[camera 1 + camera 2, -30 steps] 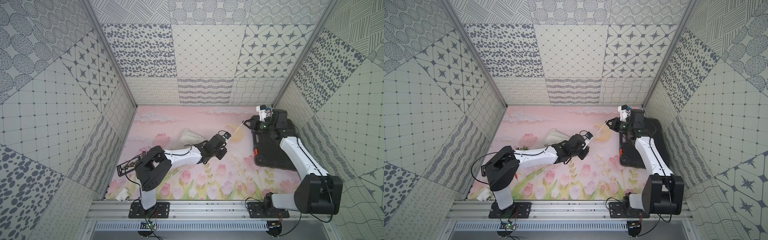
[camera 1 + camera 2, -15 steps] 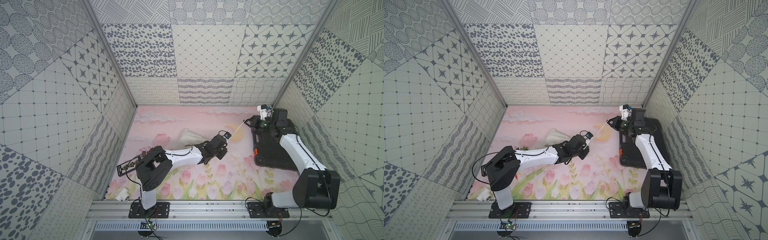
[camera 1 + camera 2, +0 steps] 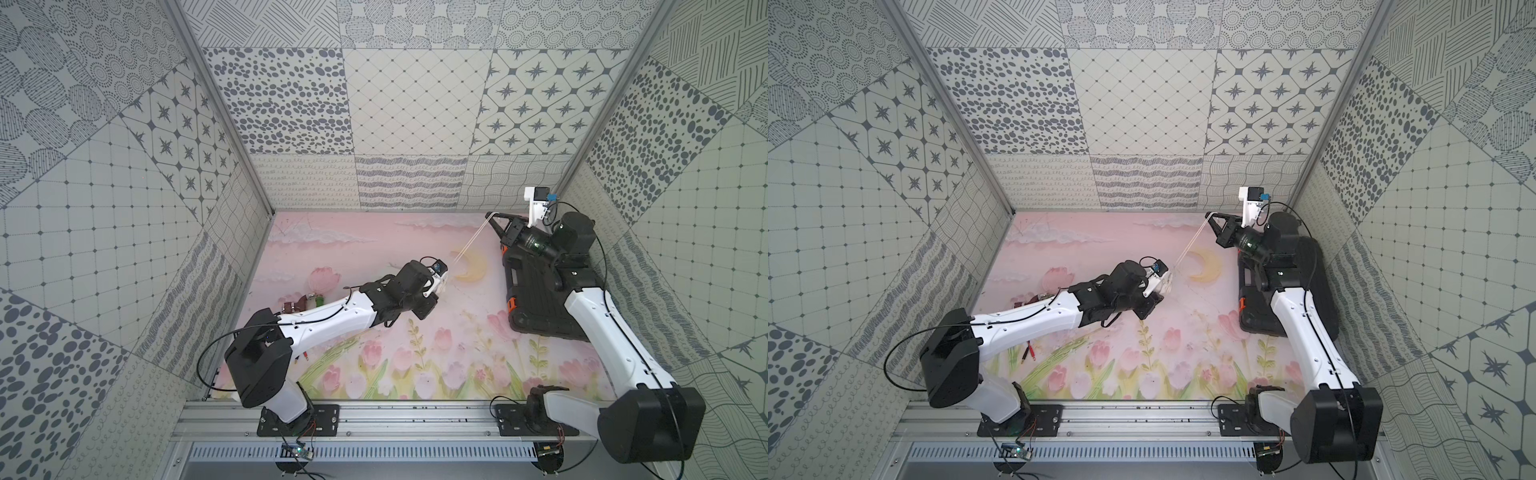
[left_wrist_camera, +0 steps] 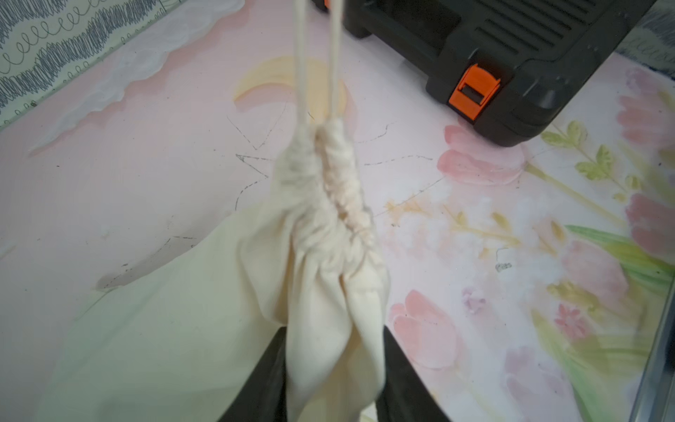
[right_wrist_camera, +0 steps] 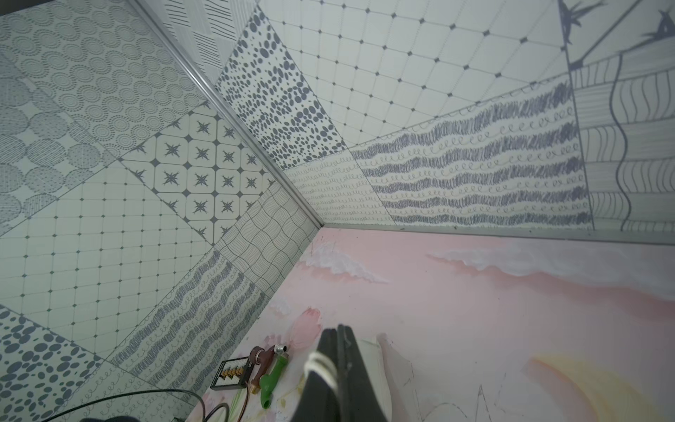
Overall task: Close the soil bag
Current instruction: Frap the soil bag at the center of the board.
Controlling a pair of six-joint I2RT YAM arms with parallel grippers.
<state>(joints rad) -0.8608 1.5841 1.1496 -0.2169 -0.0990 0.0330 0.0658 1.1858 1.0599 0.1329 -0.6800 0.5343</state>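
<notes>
Walls (image 3: 415, 104) of patterned tile close in the back and both sides in both top views, with a metal rail (image 3: 415, 419) along the bottom edge. Pink flower mat (image 3: 365, 245) has open ground along the back wall and across the lower centre, between the arms. Black ribbed case (image 3: 534, 299) with orange latches fills the mat's right edge, under the right arm.

The left arm reaches in from lower left to mid-frame. The left gripper (image 4: 332, 338) has its fingers (image 4: 270, 365) spread either side of the soil bag (image 4: 182, 329). Cloth fills the gap; can't tell if they press it. The bag sits centre mat, just left of the painted moon, mostly hidden under the left wrist in both top views. It is cream cloth with the body slumped flat on the mat and the neck (image 4: 336, 175) bunched tight in pleats and lifted.

Two strands of cord (image 3: 471, 241) run taut up-right to the right gripper (image 3: 492, 215), whose fingers are pressed together pinching the cord loop, near the back wall.

Green and brown parts (image 3: 309, 299) lie by the left arm, near the left wall.
</notes>
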